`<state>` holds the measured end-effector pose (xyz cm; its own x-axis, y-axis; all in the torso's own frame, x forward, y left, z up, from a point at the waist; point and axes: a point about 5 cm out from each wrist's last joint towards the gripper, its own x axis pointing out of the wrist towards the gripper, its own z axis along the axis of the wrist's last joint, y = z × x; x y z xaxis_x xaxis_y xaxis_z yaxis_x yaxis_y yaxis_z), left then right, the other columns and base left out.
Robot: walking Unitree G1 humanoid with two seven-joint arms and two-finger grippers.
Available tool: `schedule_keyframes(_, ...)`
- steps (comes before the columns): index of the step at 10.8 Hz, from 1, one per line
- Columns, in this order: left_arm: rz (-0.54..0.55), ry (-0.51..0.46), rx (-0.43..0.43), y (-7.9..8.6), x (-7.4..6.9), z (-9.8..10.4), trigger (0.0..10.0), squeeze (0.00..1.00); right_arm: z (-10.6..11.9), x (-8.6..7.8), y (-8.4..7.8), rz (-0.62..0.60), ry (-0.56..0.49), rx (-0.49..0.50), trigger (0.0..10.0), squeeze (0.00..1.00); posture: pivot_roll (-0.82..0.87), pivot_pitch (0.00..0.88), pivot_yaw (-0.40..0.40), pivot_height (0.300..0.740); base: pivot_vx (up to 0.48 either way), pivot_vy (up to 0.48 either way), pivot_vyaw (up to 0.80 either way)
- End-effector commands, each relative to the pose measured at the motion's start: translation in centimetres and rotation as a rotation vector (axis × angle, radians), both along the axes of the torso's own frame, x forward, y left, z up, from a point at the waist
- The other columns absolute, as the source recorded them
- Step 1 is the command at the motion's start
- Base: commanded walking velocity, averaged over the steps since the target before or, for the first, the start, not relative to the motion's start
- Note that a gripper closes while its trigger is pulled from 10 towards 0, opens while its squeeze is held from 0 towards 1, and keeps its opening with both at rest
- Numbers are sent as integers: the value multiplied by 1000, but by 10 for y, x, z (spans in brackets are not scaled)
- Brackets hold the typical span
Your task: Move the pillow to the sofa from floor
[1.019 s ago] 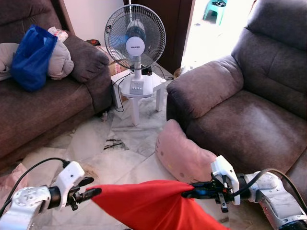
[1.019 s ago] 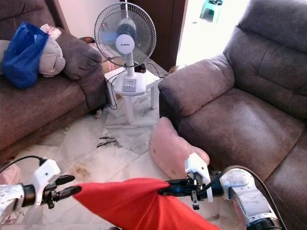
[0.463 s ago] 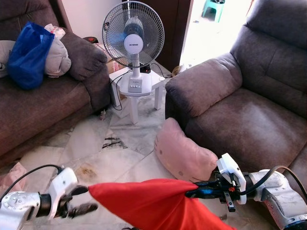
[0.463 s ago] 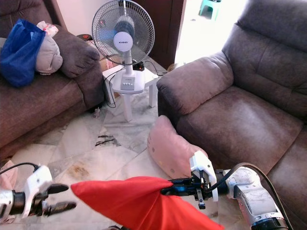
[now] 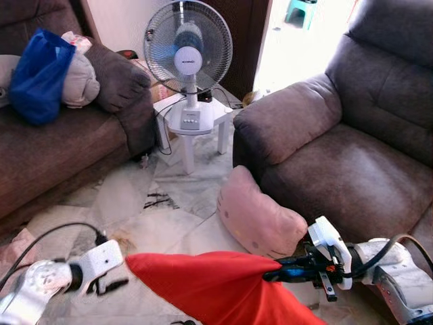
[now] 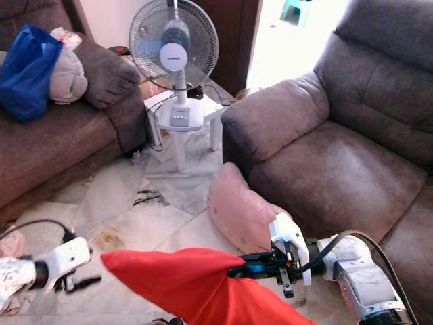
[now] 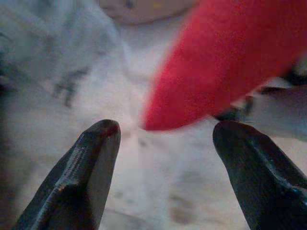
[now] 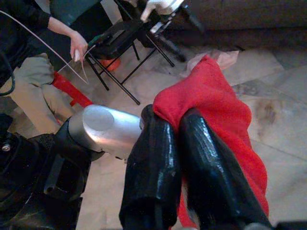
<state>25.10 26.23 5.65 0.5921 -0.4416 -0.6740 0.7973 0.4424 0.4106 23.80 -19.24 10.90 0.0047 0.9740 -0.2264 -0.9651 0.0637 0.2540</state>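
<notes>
Here right hand pinches red pillow; left hand, blurred, seems spread.

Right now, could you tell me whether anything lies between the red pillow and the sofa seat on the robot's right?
Yes, the pink pillow does: the red pillow, gripped by the right hand, faces it. The pink pillow leans against the sofa's front, below seat level.

The lower part of the red pillow is cut off by the bottom edge in both eye views. The foot of the pink cushion is hidden behind it. The left wrist view is blurred. The person is cropped at the frame edge.
</notes>
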Motion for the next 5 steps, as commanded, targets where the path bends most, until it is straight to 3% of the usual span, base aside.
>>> schedule_keyframes(1, -7, -24, 9, 0, 1, -2, 10000, 0, 23, 2, 1, 47, -85, 81, 10000, 0, 14, 108, -32, 740, 0, 0, 0)
schedule_keyframes(2, -8, -32, -56, -5, 3, -3, 10000, 0, 25, -1, 3, 67, -85, 88, 10000, 0, 14, 108, -32, 740, 0, 0, 0)
schedule_keyframes(3, 7, 23, -149, -11, 2, -7, 10000, 0, 25, -3, 4, 82, -85, 93, 10000, 0, 1, 110, -36, 740, 0, 0, 0)
schedule_keyframes(5, 46, 148, -412, -22, 0, -7, 10000, 0, 28, -5, 6, 90, -80, 105, 10000, 0, -7, 113, -39, 740, 0, 0, 0)
